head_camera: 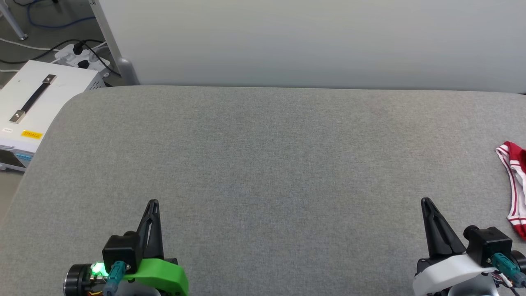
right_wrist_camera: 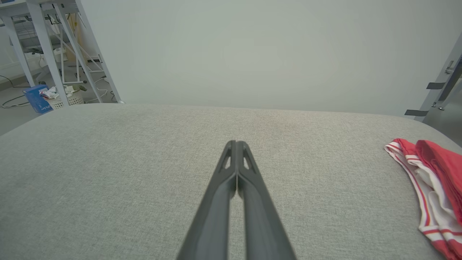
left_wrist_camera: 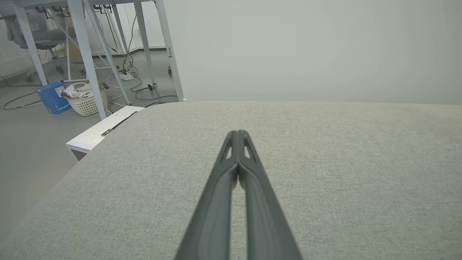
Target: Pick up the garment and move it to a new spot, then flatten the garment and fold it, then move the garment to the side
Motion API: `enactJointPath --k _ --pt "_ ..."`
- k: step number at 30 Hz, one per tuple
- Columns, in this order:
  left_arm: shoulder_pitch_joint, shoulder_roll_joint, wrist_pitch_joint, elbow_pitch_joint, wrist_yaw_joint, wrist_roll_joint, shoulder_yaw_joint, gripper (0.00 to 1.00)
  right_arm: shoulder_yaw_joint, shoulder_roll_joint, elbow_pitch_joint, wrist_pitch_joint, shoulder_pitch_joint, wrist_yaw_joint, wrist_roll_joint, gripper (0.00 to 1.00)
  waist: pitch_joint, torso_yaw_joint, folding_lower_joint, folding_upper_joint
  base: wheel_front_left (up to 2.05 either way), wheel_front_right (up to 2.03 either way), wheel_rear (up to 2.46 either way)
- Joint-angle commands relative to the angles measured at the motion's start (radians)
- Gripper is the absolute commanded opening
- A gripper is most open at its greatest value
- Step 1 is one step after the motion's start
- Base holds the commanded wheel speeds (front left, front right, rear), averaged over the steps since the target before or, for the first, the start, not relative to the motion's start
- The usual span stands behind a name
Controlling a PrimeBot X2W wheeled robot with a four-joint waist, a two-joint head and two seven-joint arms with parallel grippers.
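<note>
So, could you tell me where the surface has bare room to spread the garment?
Bare cushion runs between the left claw and right claw, back to the wall; only the right edge is crowded, by the garment.

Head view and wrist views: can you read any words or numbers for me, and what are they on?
Nothing can be read.
Yellow sticker on the white box with a black handle: too small.
White writing on the blue box on the floor: too blurred.
Red-and-white garment: no lettering shows.
</note>
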Motion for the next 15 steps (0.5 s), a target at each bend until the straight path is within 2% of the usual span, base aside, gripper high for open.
enactJointPath --k 1,15 --pt "-0.020 -0.005 0.006 -0.005 -0.004 0.013 0.004 0.00 0.001 0.003 -0.008 0.010 -0.020 0.000 -0.013 0.00 0.000 -0.001 0.0000 0.0000 0.00 0.00 0.00" --pt "-0.029 -0.009 0.036 -0.008 -0.007 0.023 0.011 0.00 0.003 0.006 -0.012 0.040 -0.030 0.000 -0.034 0.00 -0.004 -0.008 0.0000 0.0000 0.00 0.00 0.00"
